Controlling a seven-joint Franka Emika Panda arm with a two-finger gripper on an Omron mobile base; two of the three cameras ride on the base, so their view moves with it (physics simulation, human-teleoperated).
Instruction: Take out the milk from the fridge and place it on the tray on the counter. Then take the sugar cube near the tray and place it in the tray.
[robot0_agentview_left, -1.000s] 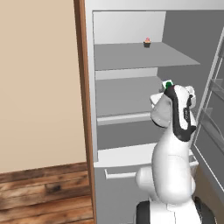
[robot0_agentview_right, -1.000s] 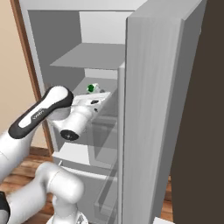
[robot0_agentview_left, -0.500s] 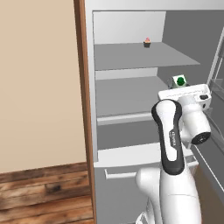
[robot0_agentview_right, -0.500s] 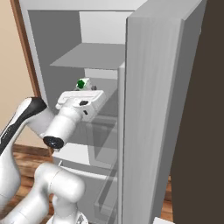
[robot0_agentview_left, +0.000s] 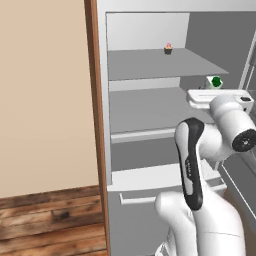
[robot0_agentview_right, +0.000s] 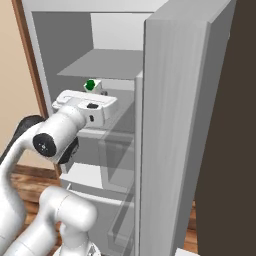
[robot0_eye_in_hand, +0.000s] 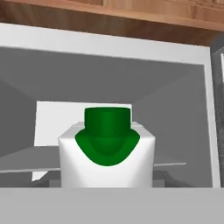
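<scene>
The hand (robot0_agentview_left: 216, 92) seems to pinch the milk (robot0_eye_in_hand: 107, 151), grip unclear; withdrawing risks clipping the fridge (robot0_agentview_right: 175, 125) door.

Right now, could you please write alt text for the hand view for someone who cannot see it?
A white milk carton with a green cap and green top fills the centre foreground, seen close up. Behind it is the grey interior of the open fridge, with a strip of brown wood panel above.
</scene>
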